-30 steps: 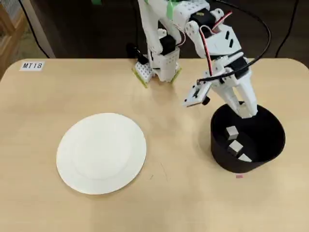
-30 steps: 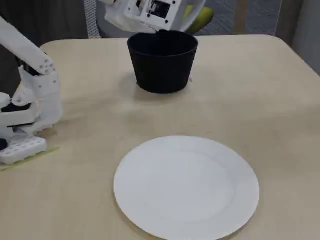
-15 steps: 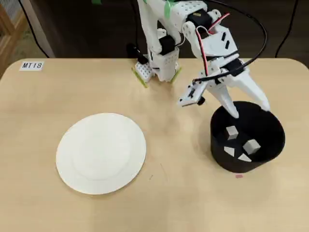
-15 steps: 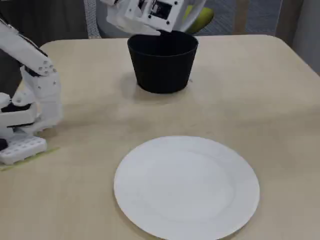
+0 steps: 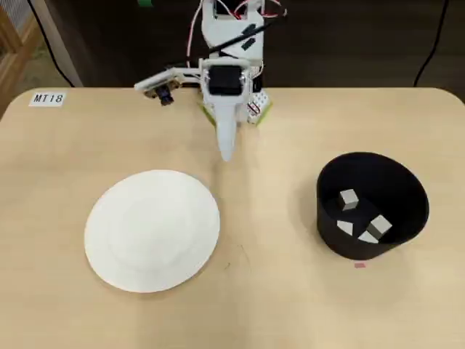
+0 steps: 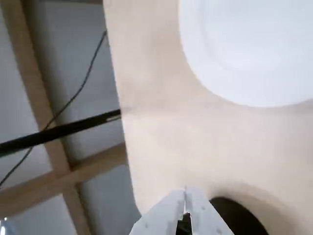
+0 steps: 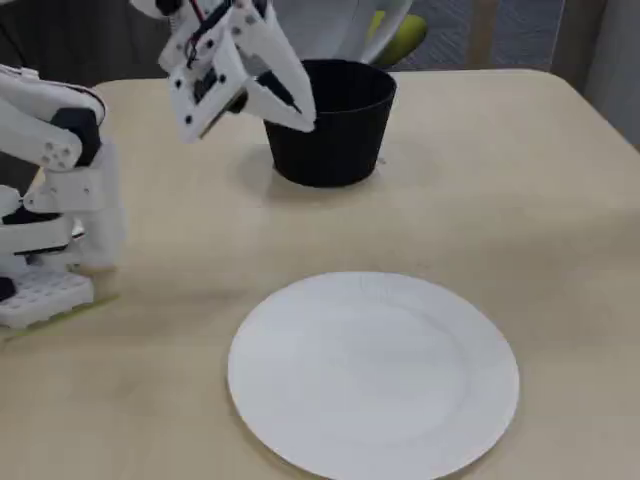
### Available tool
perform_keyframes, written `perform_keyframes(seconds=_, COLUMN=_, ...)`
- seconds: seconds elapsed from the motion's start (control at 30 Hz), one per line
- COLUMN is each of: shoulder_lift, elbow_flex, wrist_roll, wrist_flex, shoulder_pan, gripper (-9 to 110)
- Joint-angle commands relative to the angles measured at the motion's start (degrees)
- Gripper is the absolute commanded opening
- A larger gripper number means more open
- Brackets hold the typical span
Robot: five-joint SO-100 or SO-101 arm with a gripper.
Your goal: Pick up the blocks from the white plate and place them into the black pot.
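Note:
The white plate [image 5: 152,230] lies empty on the left of the table in the overhead view; it also shows in the wrist view [image 6: 249,49] and the fixed view [image 7: 375,370]. The black pot [image 5: 330,211] stands to the right and holds several pale blocks [image 5: 349,198]. In the fixed view the pot [image 7: 335,140] hides its contents. My gripper [image 5: 226,153] is shut and empty. It hangs above the bare table near the arm's base, between plate and pot. In the fixed view the gripper [image 7: 305,120] is in front of the pot's left wall. The wrist view shows the closed gripper [image 6: 185,192] and the pot's edge [image 6: 239,215].
A label reading MT18 [image 5: 48,98] lies at the table's far left corner. The arm's white base [image 7: 50,230] stands at the left in the fixed view. A small pink mark [image 5: 360,265] sits just in front of the pot.

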Motion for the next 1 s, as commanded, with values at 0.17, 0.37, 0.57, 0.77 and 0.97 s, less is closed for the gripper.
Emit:
perform_keyframes(seconds=0.17, shoulder_lift=21.5, elbow_flex=16.9, wrist_roll=1.2, wrist_flex=2.8, shoulder_pan=-0.5, gripper=-2)
perform_keyframes(seconds=0.37, shoulder_lift=29.0, elbow_flex=23.8, wrist_roll=0.5, wrist_flex=5.4, shoulder_pan=-2.2, gripper=-2)
perform_keyframes(seconds=0.57, shoulder_lift=31.3, elbow_flex=28.3, wrist_roll=-0.3, wrist_flex=6.4, shoulder_pan=-3.9, gripper=-2)
perform_keyframes(seconds=0.77, shoulder_lift=31.3, elbow_flex=35.9, wrist_roll=-0.6, wrist_flex=3.7, shoulder_pan=-4.5, gripper=-2)
perform_keyframes(seconds=0.97, shoulder_lift=31.4, elbow_flex=38.6, wrist_roll=-2.1, wrist_flex=1.3, shoulder_pan=-3.5, gripper=-2)
